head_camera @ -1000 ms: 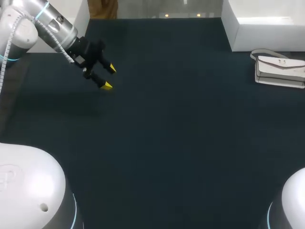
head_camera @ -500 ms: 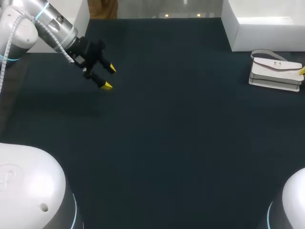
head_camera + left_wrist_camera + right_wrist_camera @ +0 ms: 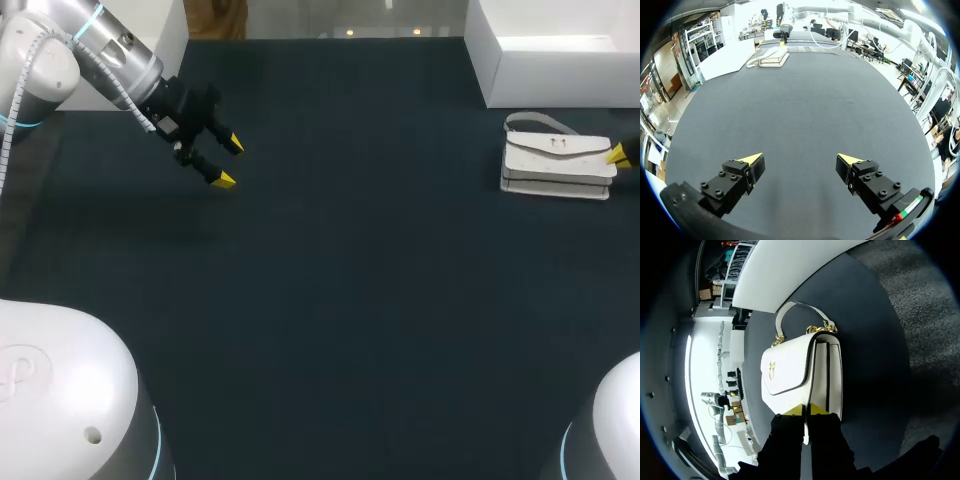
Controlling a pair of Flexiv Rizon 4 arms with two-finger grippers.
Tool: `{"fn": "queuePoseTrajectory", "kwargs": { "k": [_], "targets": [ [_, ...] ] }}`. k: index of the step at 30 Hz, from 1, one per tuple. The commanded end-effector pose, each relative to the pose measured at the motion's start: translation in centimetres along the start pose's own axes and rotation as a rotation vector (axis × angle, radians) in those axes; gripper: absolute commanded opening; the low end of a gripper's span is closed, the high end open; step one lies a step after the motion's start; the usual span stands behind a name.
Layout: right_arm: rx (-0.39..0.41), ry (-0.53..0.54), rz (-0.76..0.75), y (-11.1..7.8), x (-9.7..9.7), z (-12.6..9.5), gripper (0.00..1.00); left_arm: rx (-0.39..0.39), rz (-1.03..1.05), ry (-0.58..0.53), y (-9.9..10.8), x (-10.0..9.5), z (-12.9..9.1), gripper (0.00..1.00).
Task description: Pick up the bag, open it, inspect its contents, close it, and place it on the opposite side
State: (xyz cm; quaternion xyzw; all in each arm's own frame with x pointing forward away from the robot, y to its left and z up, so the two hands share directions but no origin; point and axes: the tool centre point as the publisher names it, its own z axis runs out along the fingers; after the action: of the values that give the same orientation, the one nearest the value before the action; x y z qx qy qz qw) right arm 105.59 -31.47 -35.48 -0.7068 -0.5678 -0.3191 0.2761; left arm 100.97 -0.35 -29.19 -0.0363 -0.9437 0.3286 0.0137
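White leather handbag [image 3: 555, 160] with flap, gold clasp and chain-linked handle lies flat on the dark table [image 3: 350, 300] at its right side, near a white box [image 3: 560, 60]. The right gripper [image 3: 620, 153] pinches the end opposite the handle, dragging it leftward across the table. The left gripper [image 3: 227, 162] hangs spread open well apart, likely reserved for the flap.

bag [image 3: 556, 160] | white, gold-chain strap | flap closed | lying flat | far right
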Motion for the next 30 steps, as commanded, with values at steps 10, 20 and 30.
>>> {"fn": "queuePoseTrajectory", "kwargs": {
  "k": [10,20,30],
  "targets": [
    [0.27,0.007,0.024,-0.2,0.5,0.8,0.0,0.002,0.001,-0.001,0.1,0.0,0.1,1.0],
    [0.296,0.038,-0.026,-1.3,2.7,3.0,0.0,0.002,0.001,-0.001,0.1,0.0,0.1,1.0],
    [0.369,0.057,-0.075,-3.4,5.2,7.6,0.0,0.002,0.001,-0.001,0.1,0.0,0.1,1.0]
  ]
}}
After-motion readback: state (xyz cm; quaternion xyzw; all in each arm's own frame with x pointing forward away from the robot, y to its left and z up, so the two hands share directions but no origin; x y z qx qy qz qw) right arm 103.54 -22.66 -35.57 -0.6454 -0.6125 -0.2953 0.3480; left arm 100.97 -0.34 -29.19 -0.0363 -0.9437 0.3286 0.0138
